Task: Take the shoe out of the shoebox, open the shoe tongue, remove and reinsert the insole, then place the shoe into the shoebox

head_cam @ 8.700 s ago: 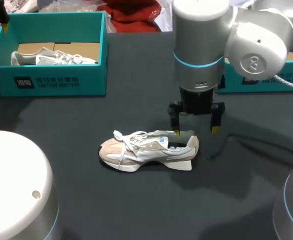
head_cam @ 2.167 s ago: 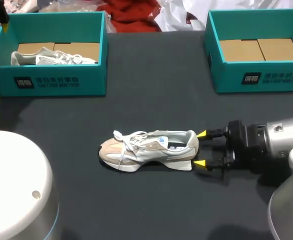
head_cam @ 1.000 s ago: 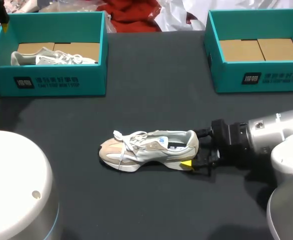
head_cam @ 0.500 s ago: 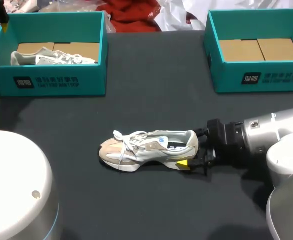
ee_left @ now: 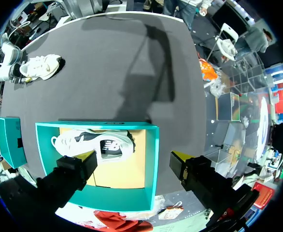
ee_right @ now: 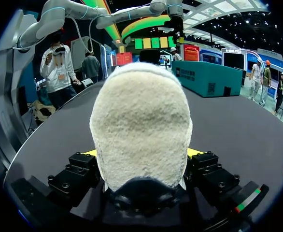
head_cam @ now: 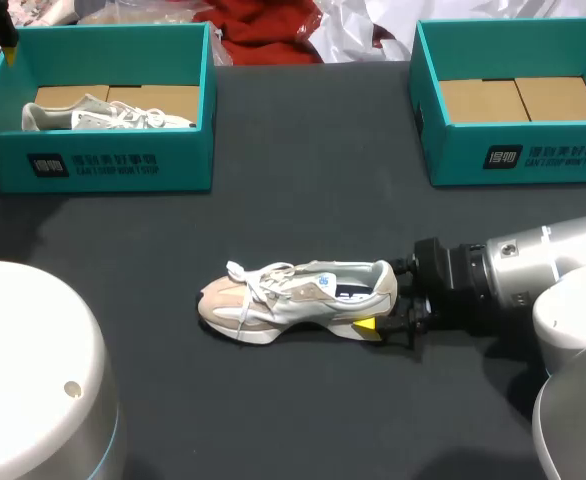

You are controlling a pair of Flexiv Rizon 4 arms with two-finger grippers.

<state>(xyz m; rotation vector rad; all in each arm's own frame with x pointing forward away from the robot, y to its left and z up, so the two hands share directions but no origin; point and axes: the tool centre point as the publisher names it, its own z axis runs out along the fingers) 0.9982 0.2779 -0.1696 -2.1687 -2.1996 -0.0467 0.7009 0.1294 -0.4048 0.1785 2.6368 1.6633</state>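
The beige-and-white lace-up sneaker (head_cam: 298, 300) lay mid dark table (head_cam: 303, 170), my right gripper (head_cam: 375, 298) clamped across its heel, seemingly for the return step, needing a lift into the empty teal cardboard shoebox (head_cam: 453, 160) at the far right corner.

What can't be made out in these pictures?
- Insole's toe end: hidden inside the beige-and-white lace-up sneaker, every view.
- Its toe and laces, right wrist view: behind its own fleecy heel.
- Whether the right gripper grips that heel: contact hidden by it, head and right wrist views.
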